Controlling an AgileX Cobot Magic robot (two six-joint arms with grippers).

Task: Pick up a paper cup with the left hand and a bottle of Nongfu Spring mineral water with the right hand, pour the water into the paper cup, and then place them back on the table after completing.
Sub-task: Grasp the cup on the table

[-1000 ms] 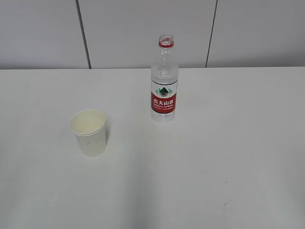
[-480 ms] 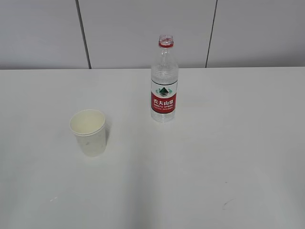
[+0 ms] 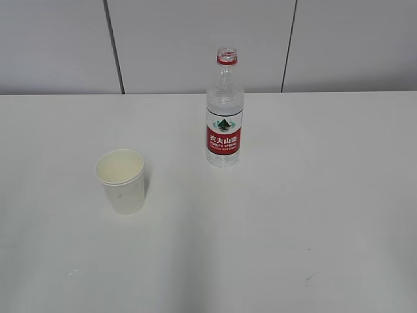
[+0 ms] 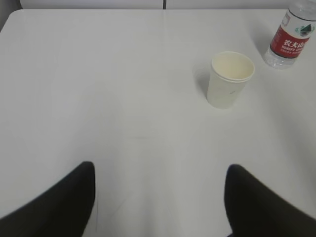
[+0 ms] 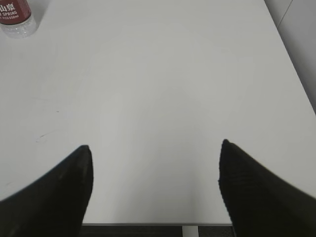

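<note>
A white paper cup [image 3: 121,180] stands upright and empty on the white table [image 3: 293,215], left of centre. It also shows in the left wrist view [image 4: 230,79]. An uncapped Nongfu Spring bottle [image 3: 225,111] with a red label stands upright behind it to the right; I cannot tell how much water it holds. The bottle shows at the top right of the left wrist view [image 4: 291,37] and the top left of the right wrist view [image 5: 16,17]. My left gripper [image 4: 160,170] is open and empty, well short of the cup. My right gripper [image 5: 155,153] is open and empty near the table's front edge. Neither arm shows in the exterior view.
A grey panelled wall [image 3: 195,39] stands behind the table. The table's right edge [image 5: 289,59] and front edge [image 5: 158,224] show in the right wrist view. Small scuffs [image 3: 309,279] mark the near tabletop.
</note>
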